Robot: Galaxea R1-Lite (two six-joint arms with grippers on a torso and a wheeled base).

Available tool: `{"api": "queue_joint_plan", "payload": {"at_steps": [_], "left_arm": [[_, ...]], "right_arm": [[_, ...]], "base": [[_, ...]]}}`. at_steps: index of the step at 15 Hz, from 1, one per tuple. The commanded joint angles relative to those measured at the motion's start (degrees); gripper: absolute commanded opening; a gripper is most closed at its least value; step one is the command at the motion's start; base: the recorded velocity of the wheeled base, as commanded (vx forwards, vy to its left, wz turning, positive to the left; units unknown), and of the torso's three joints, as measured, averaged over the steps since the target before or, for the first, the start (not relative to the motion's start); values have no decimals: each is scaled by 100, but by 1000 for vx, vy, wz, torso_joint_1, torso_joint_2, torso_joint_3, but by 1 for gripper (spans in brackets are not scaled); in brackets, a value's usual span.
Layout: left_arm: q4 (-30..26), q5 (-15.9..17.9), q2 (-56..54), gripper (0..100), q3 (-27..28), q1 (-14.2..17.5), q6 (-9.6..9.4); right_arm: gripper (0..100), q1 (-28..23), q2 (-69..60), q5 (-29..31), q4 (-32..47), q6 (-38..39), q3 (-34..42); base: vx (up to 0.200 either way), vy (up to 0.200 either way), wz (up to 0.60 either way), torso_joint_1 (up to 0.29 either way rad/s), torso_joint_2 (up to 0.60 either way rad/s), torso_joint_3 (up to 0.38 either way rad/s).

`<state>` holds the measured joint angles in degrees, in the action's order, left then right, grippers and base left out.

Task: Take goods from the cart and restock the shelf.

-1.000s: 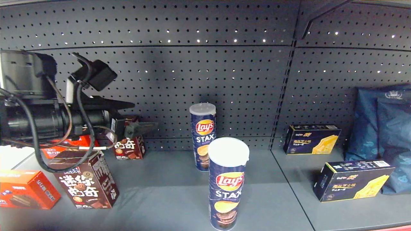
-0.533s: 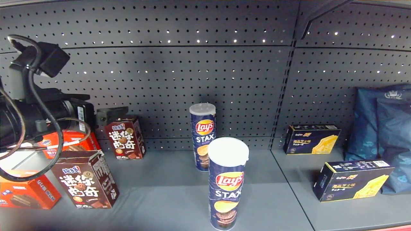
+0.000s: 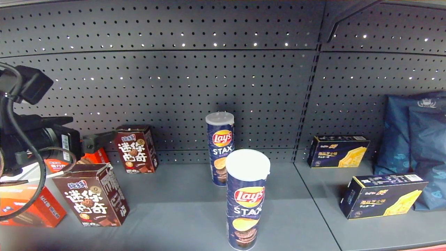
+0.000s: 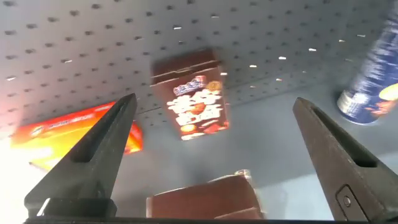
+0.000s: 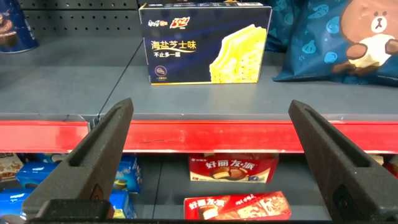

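My left gripper [image 3: 92, 127] hangs open and empty over the shelf's left end, just left of the rear brown cookie box [image 3: 136, 149]. In the left wrist view that box [image 4: 193, 93] stands upright against the pegboard beyond the spread left gripper [image 4: 211, 155], not touching it. A second brown box [image 3: 92, 195] stands nearer the front, below the arm. My right gripper [image 5: 208, 155] is open and empty in front of the red shelf edge [image 5: 199, 134], facing a dark blue box with yellow print [image 5: 205, 43].
Orange boxes [image 3: 28, 207] lie at the far left. Two chip cans [image 3: 247, 198] [image 3: 220, 148] stand mid-shelf. Two dark blue boxes [image 3: 383, 195] [image 3: 338, 151] and blue bags [image 3: 414, 146] fill the right bay. The lower shelf holds red boxes [image 5: 233, 168].
My left arm has drawn back to the left, away from the rear brown box, which stays put. Everything else on the shelf is unmoved.
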<state>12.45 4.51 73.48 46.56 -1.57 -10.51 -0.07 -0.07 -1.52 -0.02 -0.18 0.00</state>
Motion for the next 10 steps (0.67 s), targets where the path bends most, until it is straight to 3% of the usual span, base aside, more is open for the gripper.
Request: {"api": "queue_joint_plan", "payload": {"at_steps": [1, 3, 5, 6, 7, 8, 10], "left_arm": [[21, -135, 61, 100, 152, 105, -65], [47, -143, 78, 100, 170, 105, -171], [126, 32, -133, 100, -156, -159, -180], [285, 76, -141, 100, -261, -335, -180], [320, 85, -159, 100, -296, -423, -171], [355, 103, -150, 100, -428, -625, -171], [469, 94, -133, 100, -569, -985, -180]], "right_arm": [[100, -1, 7, -6, -6, 1, 0], [100, -1, 7, -6, -6, 1, 0], [100, -72, 183, 302, 2, -34, -9], [100, -45, 306, 284, 2, -87, -378], [100, -10, 596, 275, -6, -61, -1002], [100, 157, 2521, 82, 292, 150, -3050], [100, 710, 3180, -524, 934, 1, -3999]], "base": [[0, 0, 0, 0, 0, 0], [0, 0, 0, 0, 0, 0], [0, 0, 0, 0, 0, 0], [0, 0, 0, 0, 0, 0], [0, 0, 0, 0, 0, 0], [0, 0, 0, 0, 0, 0], [0, 0, 0, 0, 0, 0]]}}
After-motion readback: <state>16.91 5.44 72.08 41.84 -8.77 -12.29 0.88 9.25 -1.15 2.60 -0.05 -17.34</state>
